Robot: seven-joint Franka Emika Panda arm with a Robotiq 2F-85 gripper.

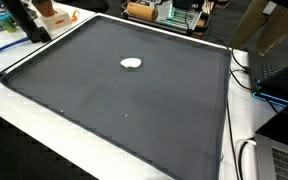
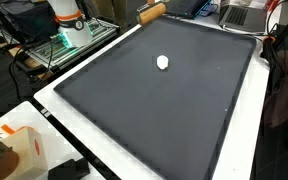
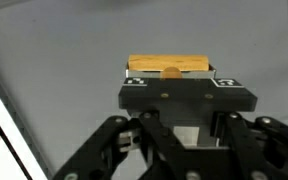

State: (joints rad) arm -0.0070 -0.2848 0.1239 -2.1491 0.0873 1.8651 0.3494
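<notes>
In the wrist view my gripper [image 3: 171,76] is shut on a light wooden roller [image 3: 170,66], which sits crosswise between the fingertips above the dark grey mat [image 3: 54,70]. In both exterior views a wooden piece [image 2: 151,12] [image 1: 142,10] shows at the mat's far edge; I cannot make out the gripper around it there. A small white crumpled object [image 1: 132,64] [image 2: 163,63] lies alone on the mat [image 1: 124,110], away from the roller.
The mat [image 2: 164,110] sits on a white table with a pale border [image 2: 54,105]. The robot's white base [image 2: 69,20] stands at one corner. Cables and laptops [image 1: 284,70] crowd one side, and boxes and clutter [image 2: 14,150] sit on another.
</notes>
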